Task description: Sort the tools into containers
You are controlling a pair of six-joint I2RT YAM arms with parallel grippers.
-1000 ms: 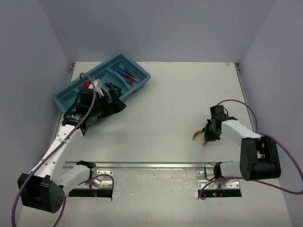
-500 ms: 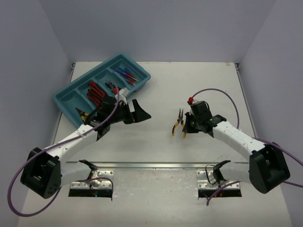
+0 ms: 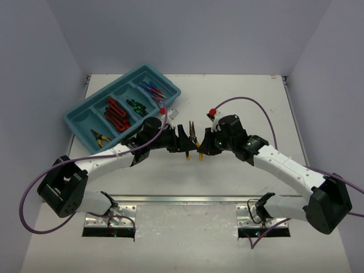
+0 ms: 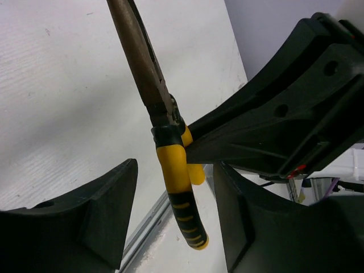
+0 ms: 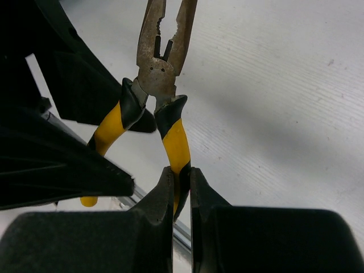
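You are working partway through the sort: screwdrivers (image 3: 151,90) and red pliers (image 3: 115,112) are lying in the far-left tray (image 3: 73,117), your right pincer (image 5: 181,187) is clamping one handle of the yellow pliers (image 3: 192,138) over the mid-worktop (image 3: 239,102), your left pincer (image 4: 176,219) is straddling them with jaws apart, and another yellow pair (image 3: 100,136) is lying in the tray.

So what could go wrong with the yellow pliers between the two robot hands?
The right gripper pinches only one handle of the yellow pliers, so they could swivel or slip. The left gripper isn't gripping them yet; if the right lets go early, they drop onto the table.
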